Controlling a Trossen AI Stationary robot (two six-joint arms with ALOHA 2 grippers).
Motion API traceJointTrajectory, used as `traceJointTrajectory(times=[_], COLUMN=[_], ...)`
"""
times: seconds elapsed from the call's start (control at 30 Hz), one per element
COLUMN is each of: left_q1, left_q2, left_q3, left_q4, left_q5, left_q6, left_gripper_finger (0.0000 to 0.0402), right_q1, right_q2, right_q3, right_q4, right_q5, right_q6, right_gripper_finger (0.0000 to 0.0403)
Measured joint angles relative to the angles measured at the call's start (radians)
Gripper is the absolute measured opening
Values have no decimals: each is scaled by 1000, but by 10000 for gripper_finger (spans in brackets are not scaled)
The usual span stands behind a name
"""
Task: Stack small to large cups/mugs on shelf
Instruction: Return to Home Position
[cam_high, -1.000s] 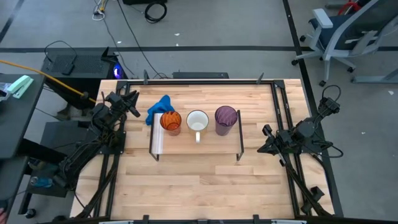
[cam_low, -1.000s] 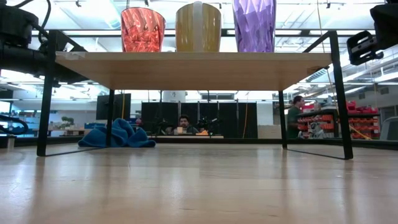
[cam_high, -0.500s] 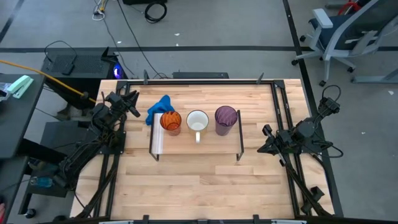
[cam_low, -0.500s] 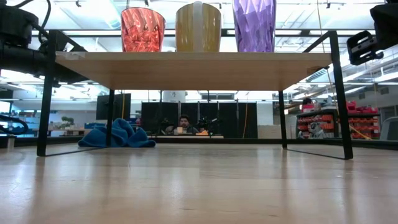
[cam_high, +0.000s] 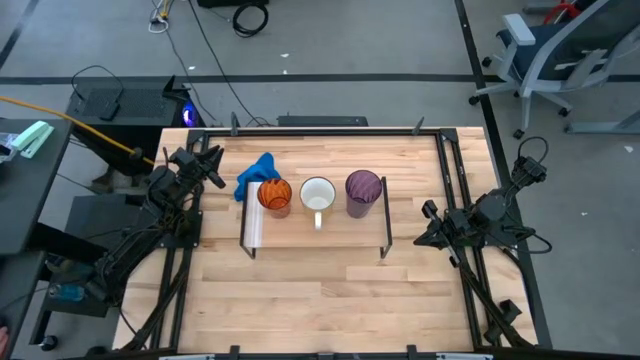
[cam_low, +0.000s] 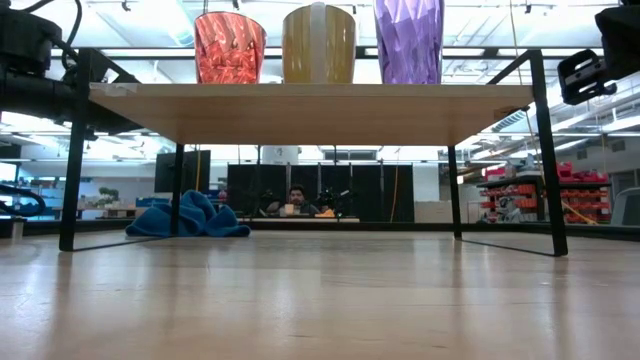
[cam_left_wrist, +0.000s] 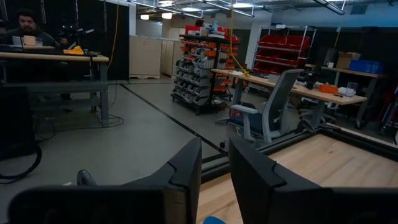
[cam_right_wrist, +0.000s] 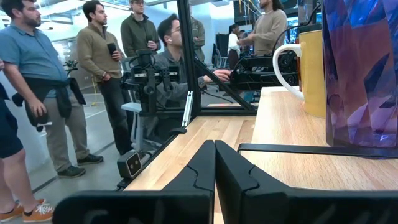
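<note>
at opposite table (cam_high: 320, 295) edges, left gripper (cam_left_wrist: 215, 143), right gripper (cam_right_wrist: 214, 144), shelf (cam_high: 320, 238) between

Shelf (cam_low: 310, 112) matt light wood; orange cup (cam_low: 229, 47), purple tumbler (cam_low: 409, 40) translucent.

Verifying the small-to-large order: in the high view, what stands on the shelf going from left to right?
orange cup → white mug → purple tumbler

Bright even overhead light, ceiling lamps (cam_low: 480, 10) glaring behind the shelf (cam_low: 300, 100), soft sheen on tabletop (cam_low: 320, 300).
</note>
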Motion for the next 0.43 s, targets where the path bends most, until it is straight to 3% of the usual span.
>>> traceJointTrajectory(times=[0.43], left_q1=[0], left_q2=[0], left_q3=[0], left_q4=[0], left_q5=[0], left_q6=[0], left_gripper_finger=[90], right_q1=[0], right_q2=[0], right_q3=[0], right_q4=[0], right_q5=[0], right_q6=[0], right_gripper_finger=[11])
